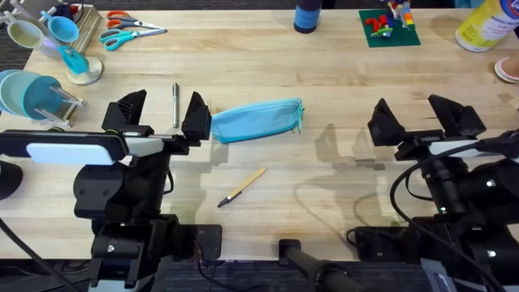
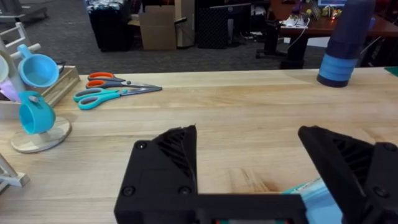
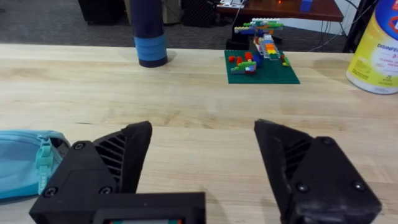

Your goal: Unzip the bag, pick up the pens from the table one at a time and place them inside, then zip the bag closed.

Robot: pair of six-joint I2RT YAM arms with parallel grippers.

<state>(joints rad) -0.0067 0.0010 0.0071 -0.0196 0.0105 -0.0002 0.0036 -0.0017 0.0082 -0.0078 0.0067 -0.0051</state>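
My left claw (image 1: 162, 113) hangs spread, its right finger just beside the near end of the bag (image 1: 258, 120), which lies zipped on the worktop (image 1: 324, 73), long axis running toward my right claw (image 1: 422, 118), also spread. Left is nearer; the zipper pull faces right.

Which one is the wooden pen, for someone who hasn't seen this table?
Find the blue bag mid-table. Just nearer the arms' bases from it lies a slim tan stick with a dark tip, angled: the wooden pen. The silver pen lies straight, left of the bag, between the left gripper's fingers.
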